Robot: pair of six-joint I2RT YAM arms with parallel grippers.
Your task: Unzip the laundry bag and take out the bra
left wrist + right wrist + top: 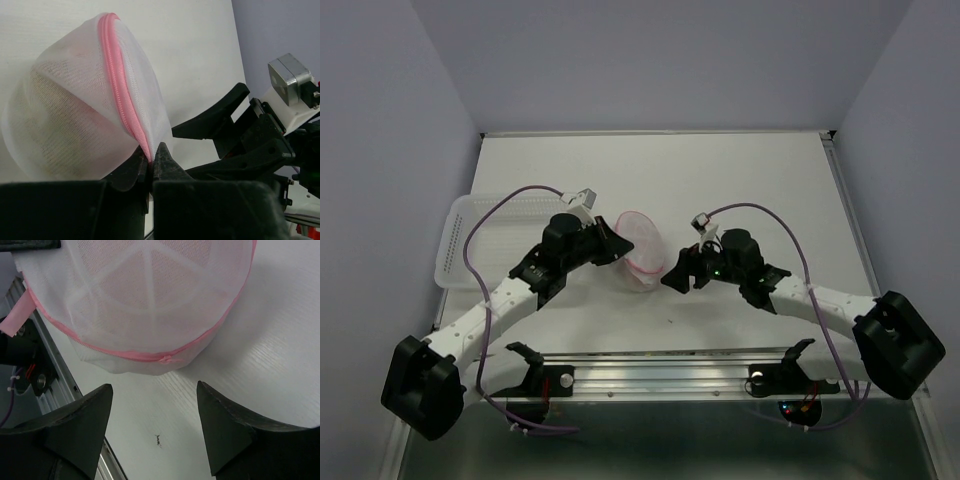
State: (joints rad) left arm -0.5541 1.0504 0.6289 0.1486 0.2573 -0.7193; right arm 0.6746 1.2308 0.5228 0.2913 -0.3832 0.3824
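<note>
Left gripper [151,164]: jaws closed flat, pinching the pink zipper trim [118,85] at the edge of the laundry bag [150,300], so the bag is anchored on that side. Right gripper [155,432]: jaws spread wide, nothing in them, just short of the bag on the side opposite the left pinch, no contact. The bag hangs above the table [280,365] between the two grippers, dome side toward the right wrist camera. The key relation is that the zipper slider [165,359] lies straight ahead of the right gripper's opening on the bag's near lower edge, and the zip line runs crosswise to the approach, curving round the bag's rim. The right arm is the free one and the one facing the slider, so my guess is it goes forward and closes on the slider, then pulls along the trim. The slider is small and easy to miss. Bra not identifiable through the mesh. White basket [470,240] lies beside the bag on the left arm's side.
</note>
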